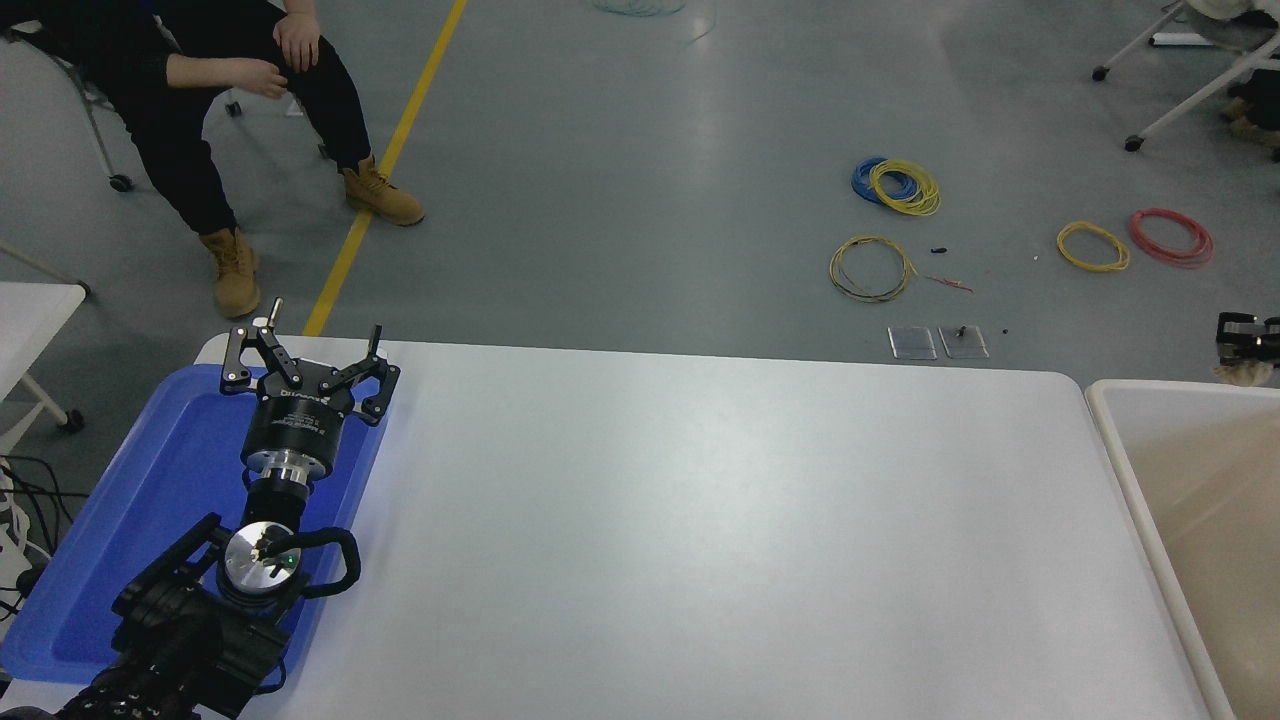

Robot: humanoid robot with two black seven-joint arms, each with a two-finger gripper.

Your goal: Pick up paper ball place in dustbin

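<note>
Head view, catalogue of visible items. Paper ball (1243, 374): tan crumpled wad at the picture's right edge, hanging beneath the right end effector (1246, 352), above the far end of the dustbin and just beyond its far rim. Right end effector: black, only its tip in view at the right edge, clamped around the top of the paper ball. Dustbin (1132, 470): large, rounded white rim, beige interior, standing against the right end of the desk and cut off by the picture's right and bottom edges. Desk (700, 520): white top with rounded far corners. Blue tray (150, 500): shallow plastic, lying on the desk's left end. Left end effector (305, 365): black, fingers spread wide, gripping nothing, held over the far part of the blue tray, its arm entering from the lower left corner. Floor beyond the desk: grey, with a yellow line (390, 150), coils of wire (895, 187) in yellow, blue and red, and two small clear plates (937, 342) near the desk's far edge. Person (200, 90): seated at the upper left, dark clothing, tan boots, hands resting on the knees.
</note>
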